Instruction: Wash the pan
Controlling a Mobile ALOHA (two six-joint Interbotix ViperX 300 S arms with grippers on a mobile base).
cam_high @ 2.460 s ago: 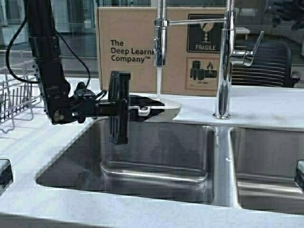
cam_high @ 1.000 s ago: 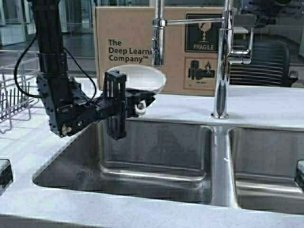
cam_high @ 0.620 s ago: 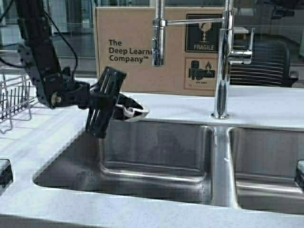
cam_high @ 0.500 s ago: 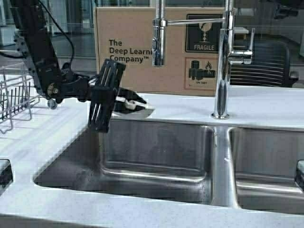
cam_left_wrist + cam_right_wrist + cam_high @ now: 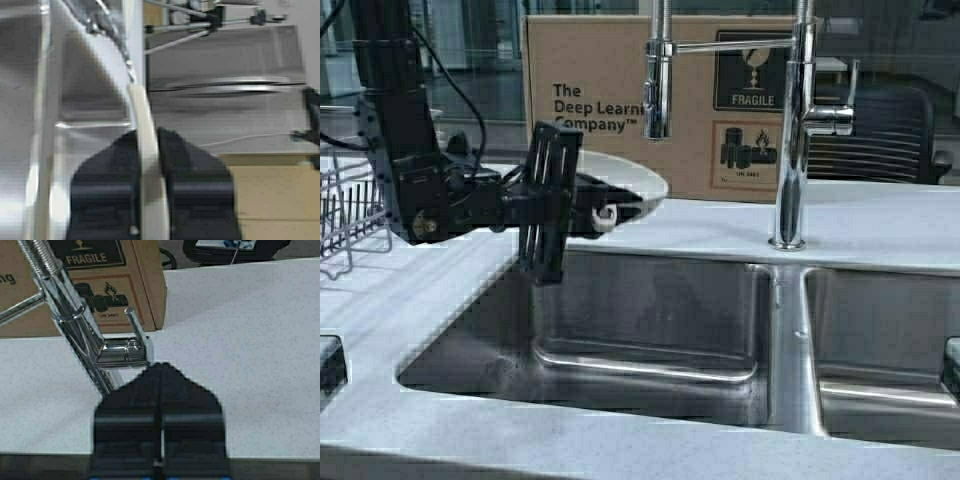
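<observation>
Clamping the pan [image 5: 625, 182] by its handle, the left gripper [image 5: 598, 213] holds it level above the left basin's back edge, bowl pointing right toward the faucet spout [image 5: 657, 100]; right gripper [image 5: 159, 371] pinched empty.

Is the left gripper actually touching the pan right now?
Touching. The left wrist view shows the left gripper with both fingers pressed flat against the pan, no gap on either side.
</observation>
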